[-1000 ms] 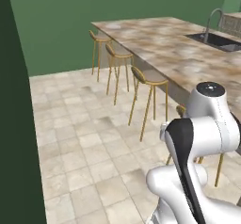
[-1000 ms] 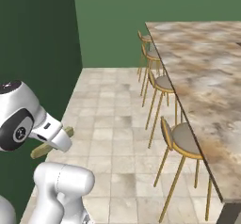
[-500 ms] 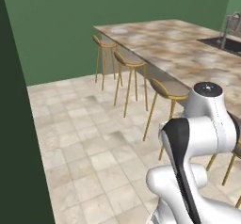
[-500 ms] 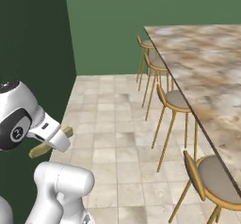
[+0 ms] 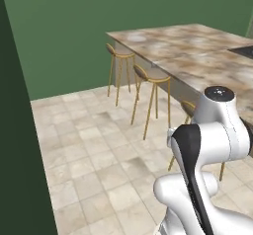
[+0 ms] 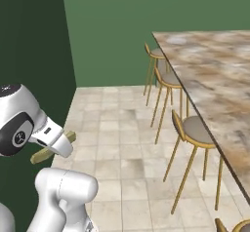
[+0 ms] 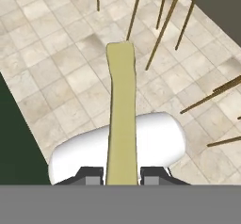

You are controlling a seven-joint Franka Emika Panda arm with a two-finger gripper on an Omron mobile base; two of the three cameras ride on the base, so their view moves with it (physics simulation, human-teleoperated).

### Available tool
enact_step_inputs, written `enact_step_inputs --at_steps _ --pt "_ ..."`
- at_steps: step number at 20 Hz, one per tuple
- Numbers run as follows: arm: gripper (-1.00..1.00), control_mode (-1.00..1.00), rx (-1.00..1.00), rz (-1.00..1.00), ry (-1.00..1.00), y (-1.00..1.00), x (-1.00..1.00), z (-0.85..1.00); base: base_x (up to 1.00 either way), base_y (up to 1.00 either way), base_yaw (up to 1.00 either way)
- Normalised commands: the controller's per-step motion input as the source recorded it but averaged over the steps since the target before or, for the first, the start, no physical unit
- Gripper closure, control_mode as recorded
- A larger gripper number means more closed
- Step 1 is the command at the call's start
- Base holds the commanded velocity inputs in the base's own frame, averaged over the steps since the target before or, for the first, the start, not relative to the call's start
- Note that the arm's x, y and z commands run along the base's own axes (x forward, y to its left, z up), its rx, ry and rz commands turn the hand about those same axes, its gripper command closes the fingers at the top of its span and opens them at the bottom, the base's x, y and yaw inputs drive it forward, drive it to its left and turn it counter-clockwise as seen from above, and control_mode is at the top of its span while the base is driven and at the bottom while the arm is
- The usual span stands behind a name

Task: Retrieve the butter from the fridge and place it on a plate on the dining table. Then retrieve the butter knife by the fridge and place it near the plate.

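The gripper [image 7: 122,175] is clamped nearly closed on the butter [image 7: 122,119], an olive-yellow stick carried over the tiled floor [image 5: 94,155] beside the dining table [image 6: 215,75] and its gold-legged stools [image 6: 193,133].

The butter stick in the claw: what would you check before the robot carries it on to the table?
1. Butter held between the fingers of the claw: ok, clamped partway along.
2. Butter in one piece, sticking straight out: ok.
3. Dining table in sight: ok, ahead.
4. Plate located on the table: cannot tell, none visible on the part shown.
5. Floor path clear: ok, open tiles.
6. Stools line the table's near edge: not ok, they stand between robot and tabletop.
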Motion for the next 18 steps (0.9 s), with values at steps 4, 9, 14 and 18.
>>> enact_step_inputs --at_steps 4,9,14,18 --pt "1.00 1.00 0.00 0.00 0.00 0.00 0.00 0.00 1.00 0.01 0.00" --pt "1.00 1.00 0.00 0.00 0.00 0.00 0.00 0.00 1.00 0.19 -0.02" --pt "1.00 1.00 0.00 0.00 0.00 0.00 0.00 0.00 1.00 0.31 -0.08" --pt "1.00 1.00 0.00 0.00 0.00 0.00 0.00 0.00 1.00 0.33 -0.09"
